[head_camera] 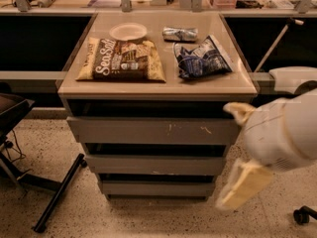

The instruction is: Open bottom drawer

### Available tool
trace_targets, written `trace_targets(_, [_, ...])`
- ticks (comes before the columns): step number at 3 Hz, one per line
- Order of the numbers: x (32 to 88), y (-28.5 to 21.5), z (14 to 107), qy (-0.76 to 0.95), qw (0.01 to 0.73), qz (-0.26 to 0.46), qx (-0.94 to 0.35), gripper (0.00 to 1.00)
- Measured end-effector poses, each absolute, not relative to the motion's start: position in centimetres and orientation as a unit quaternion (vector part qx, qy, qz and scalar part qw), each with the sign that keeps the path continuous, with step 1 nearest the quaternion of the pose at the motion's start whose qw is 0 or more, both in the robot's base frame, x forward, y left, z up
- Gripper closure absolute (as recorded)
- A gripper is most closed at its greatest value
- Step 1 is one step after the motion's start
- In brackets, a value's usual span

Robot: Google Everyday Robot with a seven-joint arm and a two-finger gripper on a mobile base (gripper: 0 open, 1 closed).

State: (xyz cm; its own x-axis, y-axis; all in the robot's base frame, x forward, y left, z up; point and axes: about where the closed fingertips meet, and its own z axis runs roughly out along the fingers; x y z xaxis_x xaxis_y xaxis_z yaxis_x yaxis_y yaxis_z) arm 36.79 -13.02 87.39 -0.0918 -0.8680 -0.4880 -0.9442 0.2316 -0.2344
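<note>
End effector (229, 156) at 4 o'clock, jaws apart, empty. Bottom drawer (156, 188) at 6 o'clock, not opened. I should hook its top edge and pull squarely.

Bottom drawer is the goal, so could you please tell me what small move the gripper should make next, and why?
Probably lower the gripper and bring it left toward the bottom drawer. The gripper hangs open at the cabinet's right side, a little higher than the cabinet top and touching nothing, while the bottom drawer sits lower, near the floor.
</note>
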Motion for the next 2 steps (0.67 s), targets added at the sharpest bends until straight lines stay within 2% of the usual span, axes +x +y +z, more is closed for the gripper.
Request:
trace_targets(1, [36.0, -7.1, 78.5, 0.737, 0.268, 0.143, -0.603, 0.0])
trace_targets(2, [35.0, -5.9, 74.7, 0.744, 0.258, 0.155, -0.596, 0.0])
